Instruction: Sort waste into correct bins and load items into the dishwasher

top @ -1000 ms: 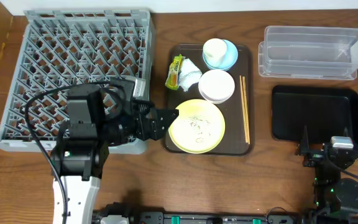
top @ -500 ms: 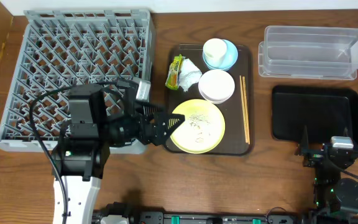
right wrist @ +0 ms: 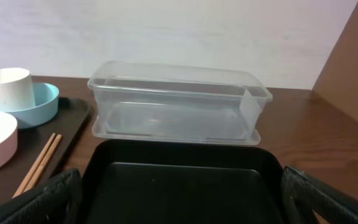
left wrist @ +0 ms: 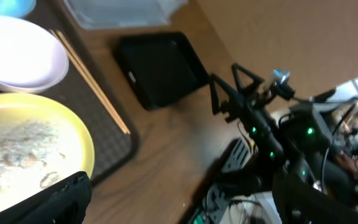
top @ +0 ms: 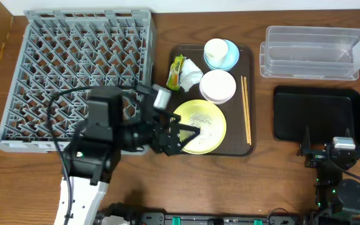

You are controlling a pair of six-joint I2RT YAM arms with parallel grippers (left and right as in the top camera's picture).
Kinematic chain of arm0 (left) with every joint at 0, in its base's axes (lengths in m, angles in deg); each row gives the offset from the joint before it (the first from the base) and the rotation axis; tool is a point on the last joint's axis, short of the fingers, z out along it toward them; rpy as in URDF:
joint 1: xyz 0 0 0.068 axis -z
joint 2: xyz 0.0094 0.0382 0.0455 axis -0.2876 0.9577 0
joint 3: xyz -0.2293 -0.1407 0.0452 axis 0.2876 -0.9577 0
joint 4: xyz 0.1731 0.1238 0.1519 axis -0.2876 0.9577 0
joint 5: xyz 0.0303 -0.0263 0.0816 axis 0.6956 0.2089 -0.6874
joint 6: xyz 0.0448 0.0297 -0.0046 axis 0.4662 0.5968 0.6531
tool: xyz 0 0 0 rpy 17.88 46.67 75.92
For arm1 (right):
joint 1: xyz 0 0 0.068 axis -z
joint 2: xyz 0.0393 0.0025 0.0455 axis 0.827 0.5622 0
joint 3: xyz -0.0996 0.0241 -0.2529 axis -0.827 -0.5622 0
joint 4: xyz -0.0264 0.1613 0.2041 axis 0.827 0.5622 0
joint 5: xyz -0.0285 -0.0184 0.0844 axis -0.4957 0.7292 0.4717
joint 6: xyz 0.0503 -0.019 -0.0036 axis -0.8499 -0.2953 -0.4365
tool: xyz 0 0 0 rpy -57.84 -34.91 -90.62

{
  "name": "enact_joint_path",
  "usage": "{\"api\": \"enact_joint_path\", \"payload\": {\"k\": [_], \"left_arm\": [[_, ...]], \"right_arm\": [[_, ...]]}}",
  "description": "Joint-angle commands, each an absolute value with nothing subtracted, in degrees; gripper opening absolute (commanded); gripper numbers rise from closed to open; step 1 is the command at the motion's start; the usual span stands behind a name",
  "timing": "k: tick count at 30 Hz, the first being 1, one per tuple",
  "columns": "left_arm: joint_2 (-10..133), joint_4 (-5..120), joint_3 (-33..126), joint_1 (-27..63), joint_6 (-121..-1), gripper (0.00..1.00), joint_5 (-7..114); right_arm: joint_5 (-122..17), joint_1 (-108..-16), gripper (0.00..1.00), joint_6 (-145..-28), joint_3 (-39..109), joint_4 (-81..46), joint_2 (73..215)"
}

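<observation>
The pale yellow plate with rice grains lies at the front of the brown serving tray. My left gripper is open over the plate's front-left rim; in the left wrist view one finger sits at the plate's edge. On the tray are the napkin, the yellow-green wrapper, the white cup inside the blue bowl, the white bowl and the chopsticks. My right gripper is open and empty at the front right, facing the black tray and clear tub.
The grey dish rack fills the left of the table, with my left arm crossing its front right corner. The clear tub stands at the back right, and the black tray is in front of it.
My left arm has moved right, bringing the open gripper from the tray's left edge over the plate's front-left rim. The right arm has not moved.
</observation>
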State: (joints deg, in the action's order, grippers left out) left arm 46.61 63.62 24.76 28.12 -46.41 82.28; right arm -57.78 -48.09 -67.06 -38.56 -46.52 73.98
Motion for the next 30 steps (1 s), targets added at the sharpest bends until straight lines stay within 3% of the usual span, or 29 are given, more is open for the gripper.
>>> {"api": "enact_joint_path", "payload": {"k": [1,6,15,30], "left_arm": [[47.07,63.71,26.27,33.27,-51.25,0.95,70.11],[51.79,66.62,29.51,42.15,-54.09,0.94,56.05],[70.85,83.34,46.29,52.70,-58.76,0.95,26.00],[81.41,74.42,50.58,53.71,-58.87,0.98,23.75]], "right_arm": [[-58.18,-47.61,0.99,-66.54,-38.62,-46.24,73.59],[-58.18,-47.61,0.99,-66.56,-38.62,-46.26,73.59],[-58.18,-47.61,0.99,-66.54,-38.62,-46.24,73.59],[-58.18,-47.61,0.99,-66.54,-38.62,-46.24,73.59]]}}
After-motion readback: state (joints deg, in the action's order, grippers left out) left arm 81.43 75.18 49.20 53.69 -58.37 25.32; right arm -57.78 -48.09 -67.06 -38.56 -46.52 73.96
